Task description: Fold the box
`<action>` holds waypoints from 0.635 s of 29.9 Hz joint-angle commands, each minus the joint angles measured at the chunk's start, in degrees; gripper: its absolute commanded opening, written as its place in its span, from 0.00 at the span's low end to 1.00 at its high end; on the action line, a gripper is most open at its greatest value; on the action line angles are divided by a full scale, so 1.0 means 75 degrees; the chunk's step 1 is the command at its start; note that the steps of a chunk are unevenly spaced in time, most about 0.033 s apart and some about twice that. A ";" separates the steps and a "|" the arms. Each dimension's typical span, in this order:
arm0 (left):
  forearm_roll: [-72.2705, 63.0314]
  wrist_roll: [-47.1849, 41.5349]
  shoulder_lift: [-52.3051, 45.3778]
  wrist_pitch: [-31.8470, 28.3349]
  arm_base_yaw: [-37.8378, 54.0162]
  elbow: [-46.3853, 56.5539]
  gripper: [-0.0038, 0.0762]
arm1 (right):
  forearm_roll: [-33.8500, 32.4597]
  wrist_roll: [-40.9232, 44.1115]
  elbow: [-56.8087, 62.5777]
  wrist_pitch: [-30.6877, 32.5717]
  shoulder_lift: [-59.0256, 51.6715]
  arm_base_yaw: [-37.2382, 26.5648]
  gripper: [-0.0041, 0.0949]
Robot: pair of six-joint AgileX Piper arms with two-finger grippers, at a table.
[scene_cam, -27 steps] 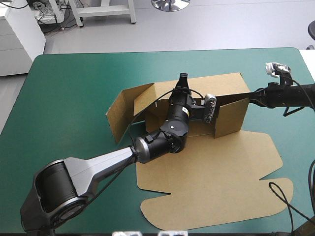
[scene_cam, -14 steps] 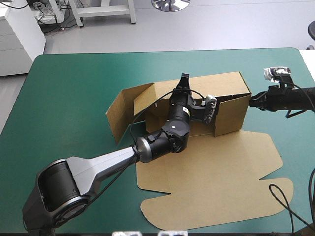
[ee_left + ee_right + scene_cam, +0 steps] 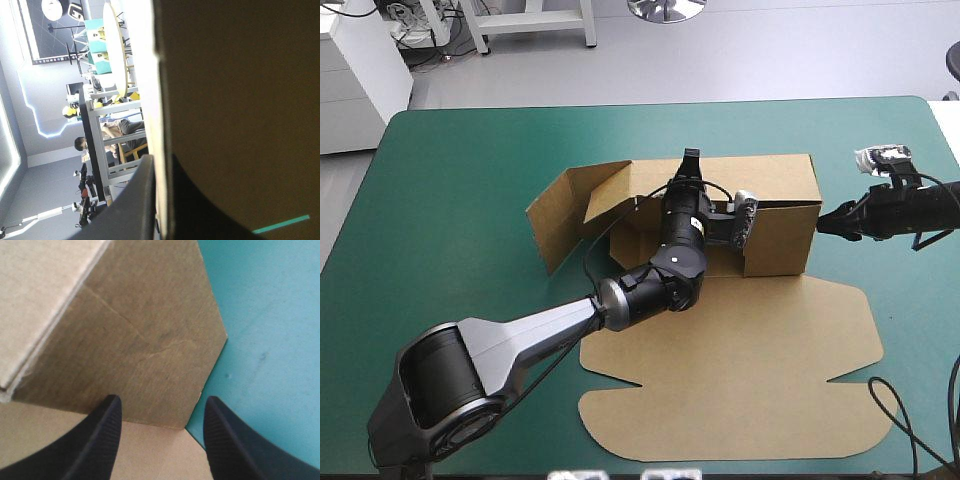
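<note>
The brown box [image 3: 765, 180] stands mid-table with its long rear wall and right end wall raised, its lid flat [image 3: 740, 370] spread toward the near edge, and a left flap [image 3: 552, 215] splayed outward. My left gripper [image 3: 692, 160] reaches in over the tray and is shut on the rear wall's top edge. The left wrist view shows that board [image 3: 240, 100] pinched between the left gripper's [image 3: 161, 160] fingers. My right gripper [image 3: 823, 222] hovers open just right of the end wall. In the right wrist view the end wall [image 3: 145, 340] lies ahead of the right gripper [image 3: 162, 407], nothing between its fingers.
The teal-green cover [image 3: 460, 170] stretches wide on the box's left and far sides, and a strip of it [image 3: 265, 315] shows beside the end wall. The table's right edge [image 3: 945, 135] runs close by my right arm.
My right gripper has opened, let go of the right end wall and drawn back to the right. The box and its lid flat have slid and turned slightly leftward. The left grip is unchanged.
</note>
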 commanded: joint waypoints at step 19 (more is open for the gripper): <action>0.0067 -0.0033 -0.0301 -0.0085 -0.0034 -0.0114 0.04 | -0.0132 0.0563 -0.0146 0.0820 -0.0693 0.0048 0.51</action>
